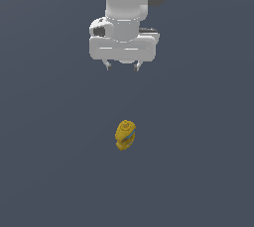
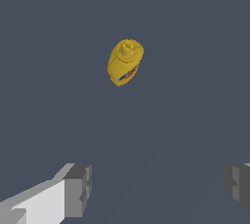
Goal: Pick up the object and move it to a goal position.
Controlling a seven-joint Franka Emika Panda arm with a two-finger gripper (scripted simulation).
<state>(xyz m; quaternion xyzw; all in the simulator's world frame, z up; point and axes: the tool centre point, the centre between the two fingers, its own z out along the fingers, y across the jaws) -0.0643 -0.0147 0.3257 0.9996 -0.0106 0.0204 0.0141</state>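
We see a small yellow plastic squeeze bottle (image 1: 125,135) (image 2: 125,62) with a waisted, rounded body, a knobbed yellow cap and a thin blue-and-orange label stripe. It stands on the flat, matte dark grey floor (image 1: 49,171). Our smooth white arm's gripper (image 1: 122,66) (image 2: 156,189) hangs well above the bottle, touching nothing, its blocky grey fingers (image 2: 78,189) spread wide.

Flat, even, shadowless, sharp renders
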